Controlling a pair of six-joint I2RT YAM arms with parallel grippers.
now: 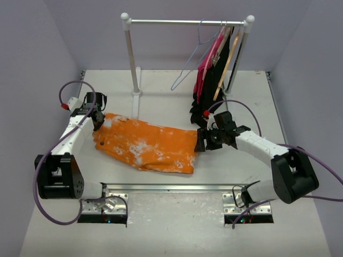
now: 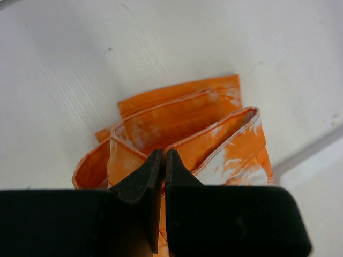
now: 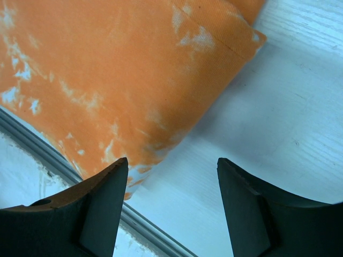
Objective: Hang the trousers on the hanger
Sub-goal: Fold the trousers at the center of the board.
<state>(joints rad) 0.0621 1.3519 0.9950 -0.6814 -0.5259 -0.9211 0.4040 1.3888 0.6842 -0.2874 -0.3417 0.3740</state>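
Left pincer [image 1: 97, 120]: fingers pressed together at the left end of the trousers [image 1: 147, 145]. The left wrist view shows the tips [image 2: 163, 155] meeting on a raised fold of the orange cloth [image 2: 214, 128], so it is pinching the trousers.
Right pincer [image 1: 202, 141]: spread wide at the right end of the trousers, holding nothing. In the right wrist view [image 3: 171, 166] one finger sits over the cloth's edge [image 3: 107, 80] and the other over bare counter. Whether either finger touches the cloth cannot be told.
Trousers: lying folded and mostly flat on the white counter [image 1: 161, 101], running between the two pincers. They are orange with white blotches. Their near edge lies close to the metal strip [image 1: 171, 188] at the front.
Hanger [image 1: 187, 68]: thin pale blue wire, hooked on the rail [image 1: 185, 22] at the back and hanging bare. It is well apart from the trousers.
Beside the hanger: a pink garment [image 1: 206, 67], a black garment [image 1: 220, 75] and a tan wooden hanger [image 1: 228, 59], bunched at the rail's right end.
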